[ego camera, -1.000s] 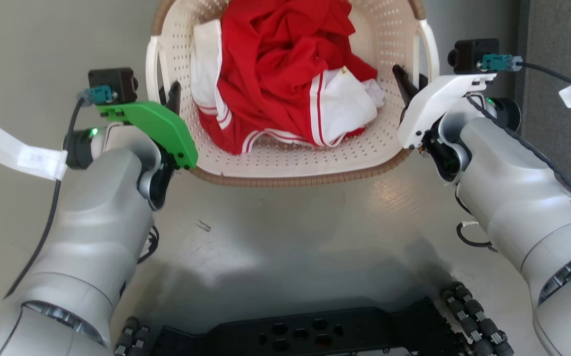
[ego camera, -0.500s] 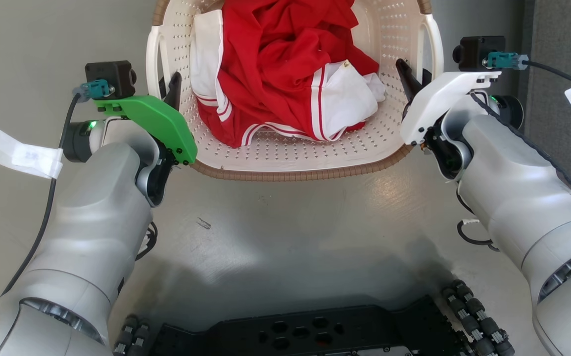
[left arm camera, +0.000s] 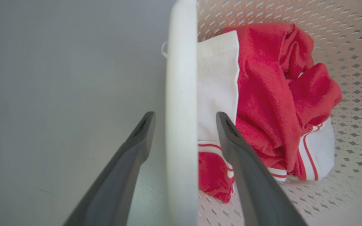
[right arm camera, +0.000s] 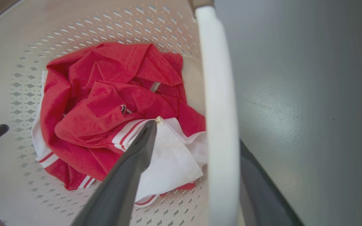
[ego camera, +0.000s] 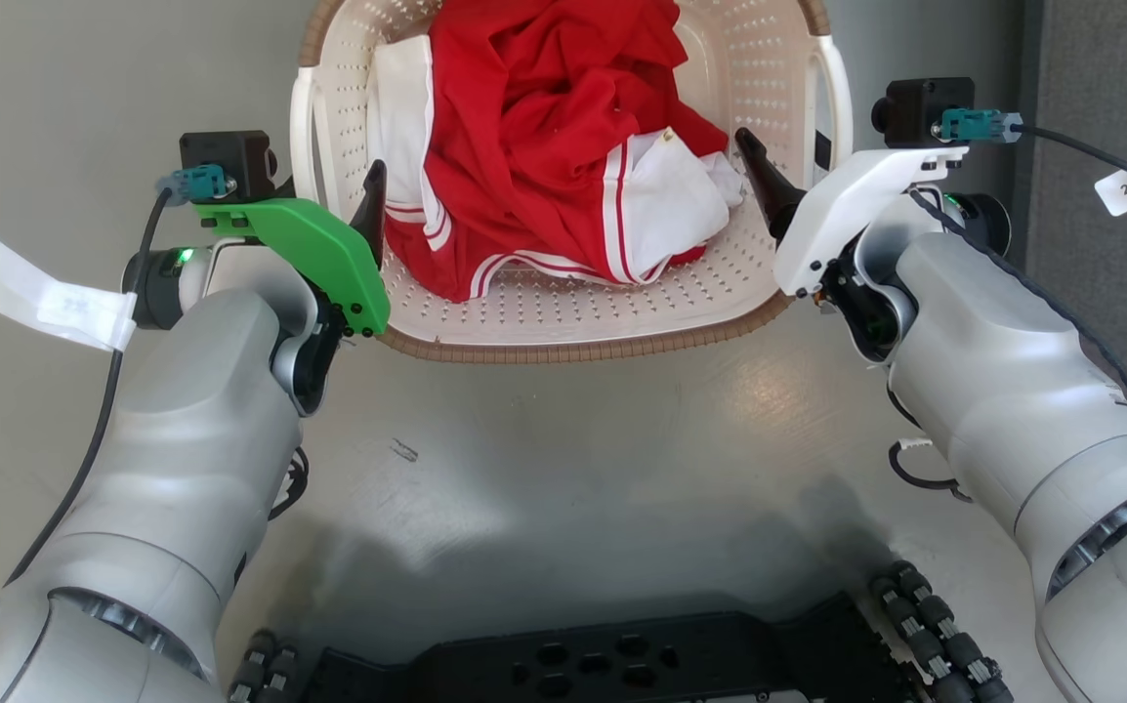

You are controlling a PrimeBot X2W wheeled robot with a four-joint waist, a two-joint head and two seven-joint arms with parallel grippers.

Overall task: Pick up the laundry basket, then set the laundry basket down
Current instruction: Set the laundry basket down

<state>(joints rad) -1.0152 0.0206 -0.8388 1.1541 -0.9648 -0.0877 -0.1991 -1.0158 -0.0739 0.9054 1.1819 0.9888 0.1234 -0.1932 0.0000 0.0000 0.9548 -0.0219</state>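
Note:
The laundry basket (ego camera: 573, 344) rests on the grey floor in front of me, cream with a brown rim and holding red and white clothes (ego camera: 544, 127). My left gripper (ego camera: 329, 184) is open astride the basket's white left handle (ego camera: 303, 137). In the left wrist view the handle (left arm camera: 181, 94) runs between the spread fingers of the left gripper (left arm camera: 185, 114), with a gap on each side. My right gripper (ego camera: 784, 146) is open around the right handle (ego camera: 839, 98). In the right wrist view one finger (right arm camera: 137, 150) lies over the clothes and the other sits behind the handle (right arm camera: 218, 110).
My black wheeled base (ego camera: 573, 669) lies along the bottom edge, just behind a stretch of bare floor (ego camera: 573, 469). A dark grey panel (ego camera: 1110, 78) stands at the far right. A white paper tag (ego camera: 36, 293) hangs from the left arm's cable.
Both grippers have opened: each inner finger has swung away from its handle, in over the basket. The basket sits where it was, apart from small shifts of the whole picture.

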